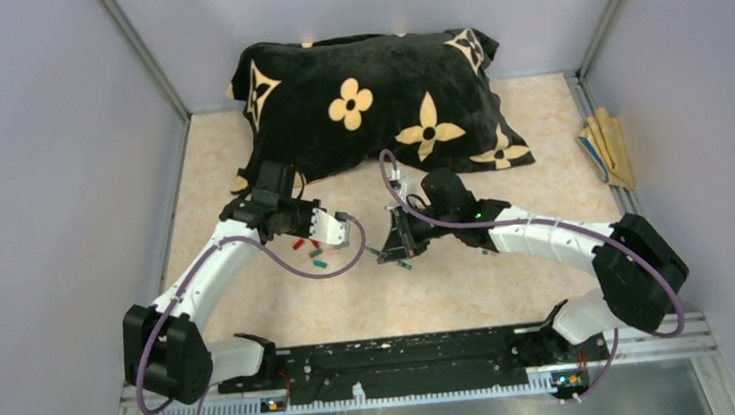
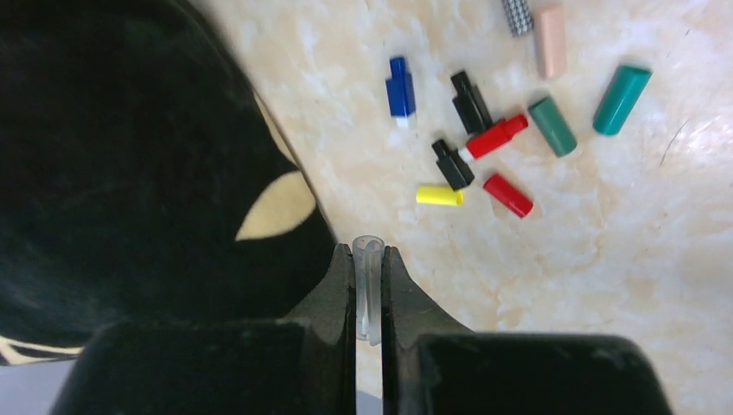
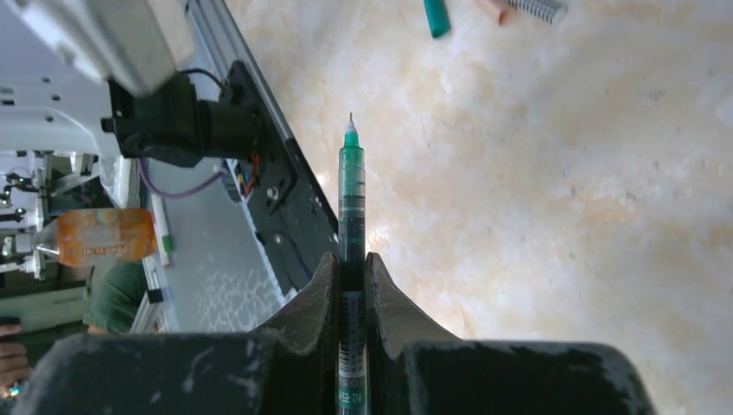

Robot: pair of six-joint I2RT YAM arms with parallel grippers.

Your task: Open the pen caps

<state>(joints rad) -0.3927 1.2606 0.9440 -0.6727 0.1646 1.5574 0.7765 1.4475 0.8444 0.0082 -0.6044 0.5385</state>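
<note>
1. Progress, from overhead: loose pen caps [image 1: 318,263] lie on the tabletop [image 1: 511,285] just below the left end effector [image 1: 338,232]. Both arms reach inward, with the right end effector [image 1: 402,242] near the left but apart from it, in front of a black cushion [image 1: 374,96].
2. Left wrist: the left end effector [image 2: 369,255] is pinched on a clear cap [image 2: 369,268]. About ten coloured caps lie scattered beyond.
3. Right wrist: the right end effector [image 3: 350,264] clamps a green pen [image 3: 350,173] with its nib bare, so this pen looks opened. No capped pen shows, and I cannot tell what remains.

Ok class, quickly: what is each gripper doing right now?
Left gripper: shut on a clear cap.
Right gripper: shut on a green pen, its tip bare.
</note>
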